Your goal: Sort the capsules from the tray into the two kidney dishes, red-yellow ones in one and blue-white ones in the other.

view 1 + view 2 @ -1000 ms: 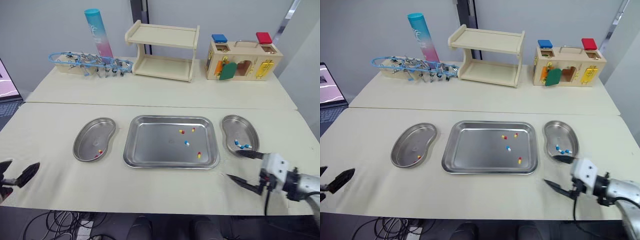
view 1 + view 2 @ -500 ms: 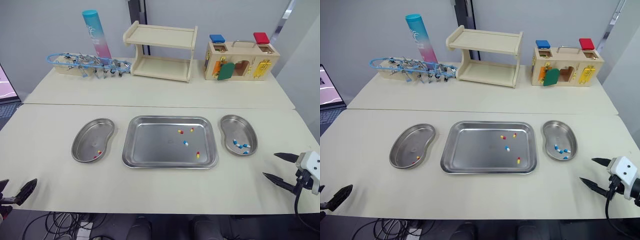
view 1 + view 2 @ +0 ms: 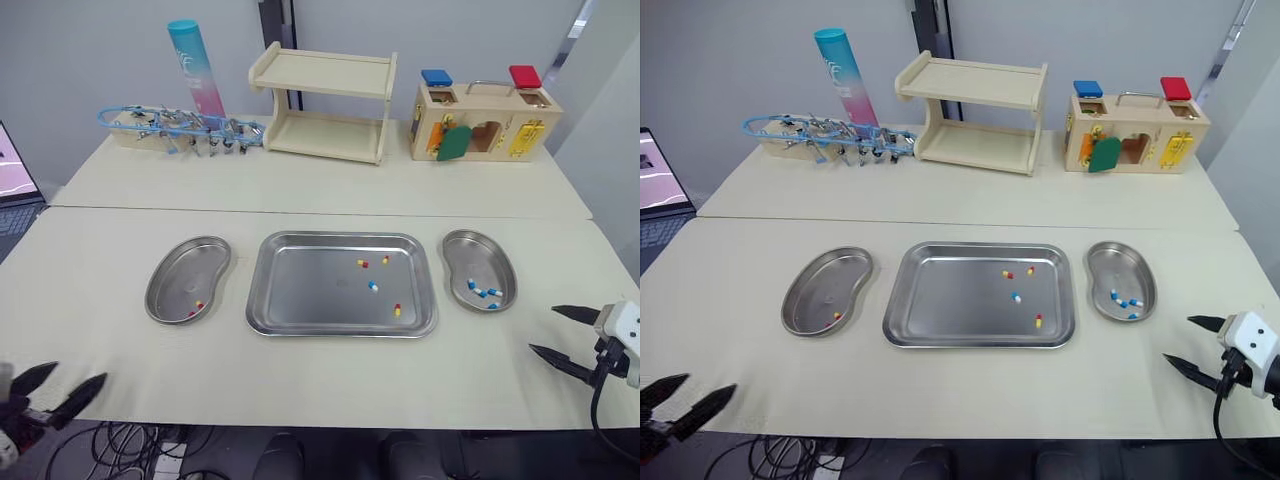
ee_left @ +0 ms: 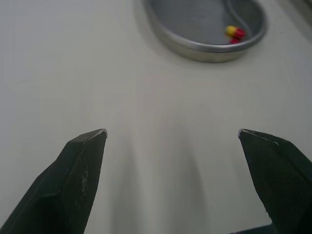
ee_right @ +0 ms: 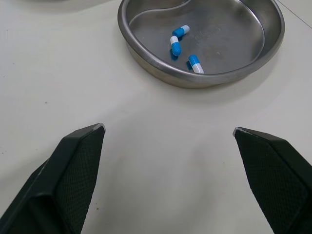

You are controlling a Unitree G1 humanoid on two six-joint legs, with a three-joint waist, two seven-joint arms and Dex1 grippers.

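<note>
The right gripper (image 3: pixel 545 330) hovers low over the table (image 3: pixel 480 365), its two black fingers spread wide with nothing between them. Straight ahead of its fingertips, near but apart, sits the right kidney dish (image 5: pixel 229 34), which holds four blue-white capsules (image 5: pixel 174 46). Further out, ahead and to this gripper's left, lies the tray (image 3: pixel 310 285). Four capsules are left in it, all in the half closer to this gripper. Nearest is a red-yellow capsule (image 3: pixel 397 310) by the tray's near rim. A little beyond it is the lone blue-white capsule (image 3: pixel 373 286), and farthest are two more red-yellow capsules (image 3: pixel 363 264). The lone blue-white capsule seems to lie on a slant to the tray's sides, though it is too small to be sure.

The left gripper (image 3: pixel 80 372) is likewise spread and empty. Ahead and to its right is the left kidney dish (image 3: pixel 190 262), with two red-yellow capsules in it (image 4: pixel 235 32). The tray's capsules lie well past that dish and across the tray's bare half.

The right arm looks better placed for the lone blue-white capsule: a reach forward and leftward, then a short carry back to the dish just ahead. The red-yellow ones belong in the far dish, so they call for either a long reach by the left arm or a crossing by the right.
</note>
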